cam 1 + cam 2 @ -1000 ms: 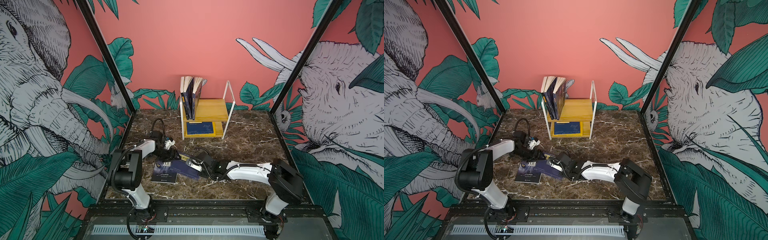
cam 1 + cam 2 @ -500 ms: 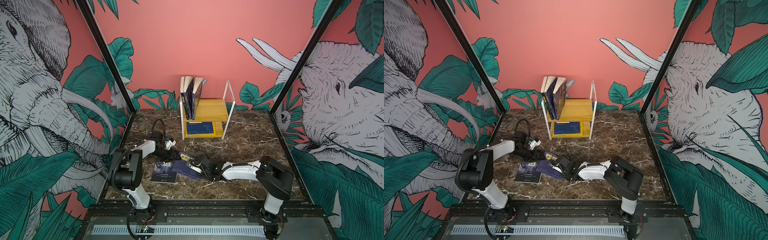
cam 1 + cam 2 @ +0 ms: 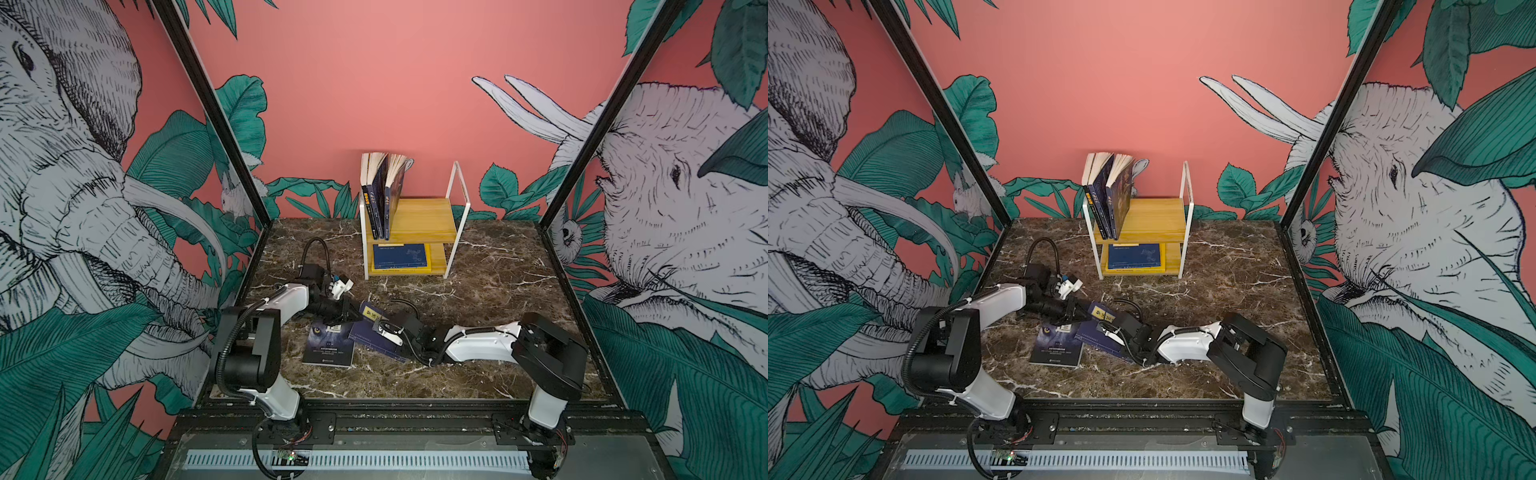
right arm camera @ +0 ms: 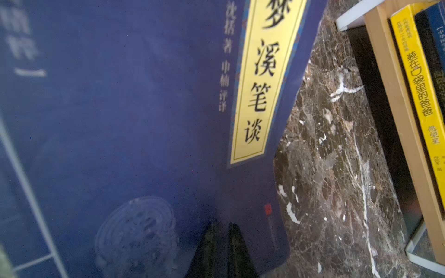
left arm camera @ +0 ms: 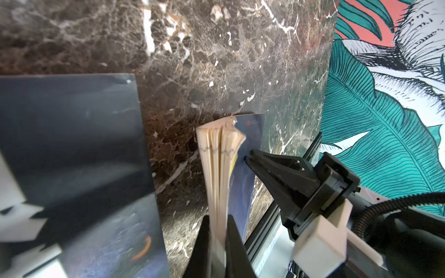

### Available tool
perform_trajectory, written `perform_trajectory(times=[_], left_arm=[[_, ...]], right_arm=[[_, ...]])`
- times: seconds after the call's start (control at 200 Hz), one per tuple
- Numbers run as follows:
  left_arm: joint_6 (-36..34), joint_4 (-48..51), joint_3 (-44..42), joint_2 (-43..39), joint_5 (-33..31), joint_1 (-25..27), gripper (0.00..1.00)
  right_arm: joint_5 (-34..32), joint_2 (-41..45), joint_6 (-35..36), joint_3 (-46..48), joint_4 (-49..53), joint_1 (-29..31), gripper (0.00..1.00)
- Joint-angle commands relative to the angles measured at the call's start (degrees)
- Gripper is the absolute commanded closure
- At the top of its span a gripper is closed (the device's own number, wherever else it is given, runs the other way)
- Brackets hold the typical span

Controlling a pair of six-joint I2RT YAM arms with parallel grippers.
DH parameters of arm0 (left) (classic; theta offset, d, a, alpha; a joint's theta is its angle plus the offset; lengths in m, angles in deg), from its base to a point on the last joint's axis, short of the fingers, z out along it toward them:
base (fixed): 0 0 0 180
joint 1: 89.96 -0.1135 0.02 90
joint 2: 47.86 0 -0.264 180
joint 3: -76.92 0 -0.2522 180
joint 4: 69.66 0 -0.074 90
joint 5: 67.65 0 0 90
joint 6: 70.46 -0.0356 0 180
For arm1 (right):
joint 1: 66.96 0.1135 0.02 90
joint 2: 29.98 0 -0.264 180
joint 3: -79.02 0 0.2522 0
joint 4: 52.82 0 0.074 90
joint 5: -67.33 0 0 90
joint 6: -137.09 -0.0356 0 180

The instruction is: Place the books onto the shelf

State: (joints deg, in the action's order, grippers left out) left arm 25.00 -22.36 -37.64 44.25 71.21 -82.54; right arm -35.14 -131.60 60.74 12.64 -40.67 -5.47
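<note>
Now: navy book clamped, lift not yet made.

My left gripper (image 5: 218, 223) is closed on the page block of the navy book (image 4: 120, 120). It sits on the tabletop (image 3: 478, 299) just beside the wolf-eyed book (image 3: 328, 345), well apart from the shelf (image 3: 419, 218). My right gripper (image 5: 248, 156) is narrow, tips at the cover; pinching or bracing, I cannot tell. The long axis runs between my grippers, label end by the left one, cover up. Pages fan at the free end, so I'd lift slowly, steady the cover, then turn it upright.
</note>
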Motion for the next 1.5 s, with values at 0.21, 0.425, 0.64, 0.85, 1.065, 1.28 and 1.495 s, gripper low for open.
perform_trajectory(times=[0.21, 0.425, 0.64, 0.85, 1.065, 1.28, 1.495], left_arm=[[2.9, -0.2, 0.5, -6.1, 3.3, 0.3, 1.00], [11.3, -7.2, -1.2, -9.0, 10.4, -1.2, 1.00], [21.5, -16.3, -3.7, -9.1, 16.9, -2.6, 1.00], [22.8, -17.9, -4.1, -9.1, 19.3, -2.7, 1.00], [20.3, -14.7, -2.9, -8.3, 18.9, -2.7, 1.00], [16.7, -12.5, -3.0, -8.4, 17.1, -2.8, 1.00], [14.6, -10.7, -3.4, -10.5, 13.8, -3.3, 0.49]], right_arm=[[-8.6, 13.0, 0.2, 1.1, 5.9, 5.1, 0.65], [-15.0, 14.1, 0.1, -0.3, 3.6, 11.0, 0.53], [-18.8, 8.2, 2.4, -4.4, 3.7, 15.0, 0.38], [-27.8, 3.0, 4.2, -6.7, 0.2, 15.3, 0.38], [-32.9, -0.5, 6.4, -7.1, -3.3, 14.8, 0.54], [-35.3, 1.0, 10.0, -3.7, -8.4, 13.7, 0.87], [-38.8, 2.4, 15.6, -0.2, -15.9, 13.7, 1.00]])
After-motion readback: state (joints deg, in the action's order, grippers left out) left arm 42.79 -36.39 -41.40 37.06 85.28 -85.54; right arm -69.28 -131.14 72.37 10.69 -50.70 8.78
